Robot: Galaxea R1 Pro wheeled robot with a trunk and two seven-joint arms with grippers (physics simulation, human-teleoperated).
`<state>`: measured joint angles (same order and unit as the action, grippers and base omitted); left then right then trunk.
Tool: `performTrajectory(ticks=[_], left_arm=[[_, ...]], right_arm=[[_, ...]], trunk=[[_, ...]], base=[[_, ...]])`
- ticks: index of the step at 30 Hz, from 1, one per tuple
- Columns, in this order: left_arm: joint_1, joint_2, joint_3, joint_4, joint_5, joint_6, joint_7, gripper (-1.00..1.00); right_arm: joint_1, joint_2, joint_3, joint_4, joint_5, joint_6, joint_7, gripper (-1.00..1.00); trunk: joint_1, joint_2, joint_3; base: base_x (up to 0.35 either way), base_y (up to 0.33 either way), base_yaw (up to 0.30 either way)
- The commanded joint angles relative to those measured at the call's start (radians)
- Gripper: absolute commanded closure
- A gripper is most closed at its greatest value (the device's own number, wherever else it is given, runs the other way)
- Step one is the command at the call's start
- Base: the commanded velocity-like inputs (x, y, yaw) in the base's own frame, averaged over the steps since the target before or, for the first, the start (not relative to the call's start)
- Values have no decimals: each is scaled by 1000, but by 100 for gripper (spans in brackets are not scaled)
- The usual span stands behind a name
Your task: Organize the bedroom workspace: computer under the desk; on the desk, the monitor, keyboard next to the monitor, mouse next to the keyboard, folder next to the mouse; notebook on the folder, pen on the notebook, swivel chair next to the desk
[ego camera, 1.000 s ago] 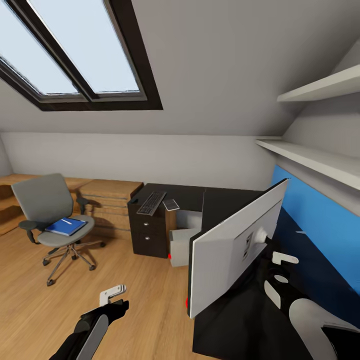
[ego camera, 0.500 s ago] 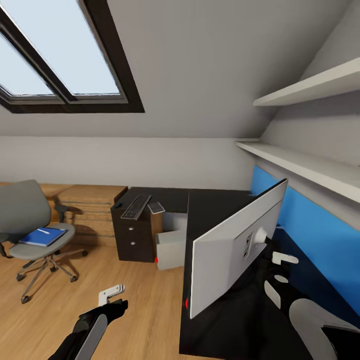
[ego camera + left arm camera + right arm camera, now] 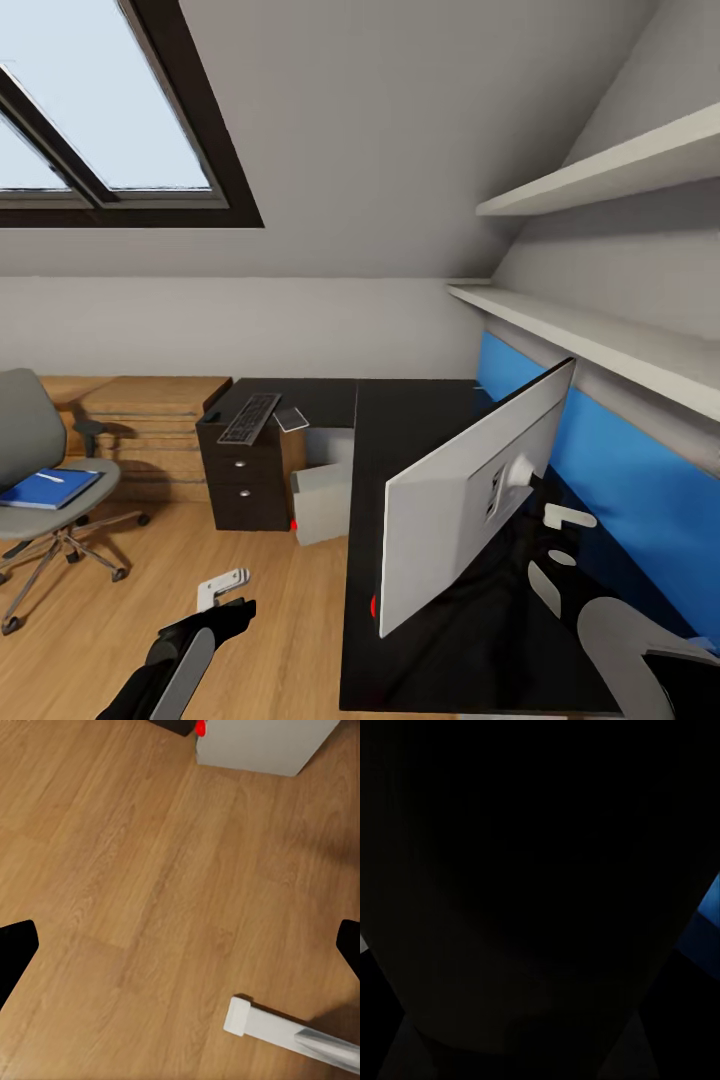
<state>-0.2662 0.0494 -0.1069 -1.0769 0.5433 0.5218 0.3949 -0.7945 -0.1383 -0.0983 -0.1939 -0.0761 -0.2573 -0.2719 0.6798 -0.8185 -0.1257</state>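
Observation:
The white-backed monitor (image 3: 465, 505) hangs tilted over the black L-shaped desk (image 3: 410, 410), its rear toward me. My right gripper (image 3: 560, 537) is behind it, shut on its stand; the right wrist view is dark from something close. The keyboard (image 3: 248, 417) and a grey notebook (image 3: 291, 418) lie on the desk's far end above the drawers. A blue folder (image 3: 45, 489) with a white pen (image 3: 50, 478) on it rests on the grey swivel chair (image 3: 25, 430). The grey computer (image 3: 322, 500) stands under the desk. My left gripper (image 3: 222, 590) is open over the wooden floor (image 3: 150, 870).
Two white shelves (image 3: 600, 170) run along the right wall above a blue panel (image 3: 620, 470). A skylight (image 3: 100, 120) is set in the sloped ceiling. A wooden chest of drawers stands beside the black drawer unit (image 3: 245, 480). The computer's corner (image 3: 259, 742) shows in the left wrist view.
The whole view has swung right, so chair, drawers and desk slid left in the picture. The monitor and both grippers keep their places in the view.

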Motion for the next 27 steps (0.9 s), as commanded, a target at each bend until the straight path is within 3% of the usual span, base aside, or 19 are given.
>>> performTrajectory(ticks=[1,27], left_arm=[[-1,1,-4,-1,10,1,10,-100],[-1,1,-5,-3,10,0,12,-100]], right_arm=[[-2,0,-1,-1,-1,-7,3,100],[-2,0,-1,-11,1,-5,2,100]], trunk=[[0,-1,-1],[0,-1,-1]], base=[[0,0,-10],[0,0,-1]])
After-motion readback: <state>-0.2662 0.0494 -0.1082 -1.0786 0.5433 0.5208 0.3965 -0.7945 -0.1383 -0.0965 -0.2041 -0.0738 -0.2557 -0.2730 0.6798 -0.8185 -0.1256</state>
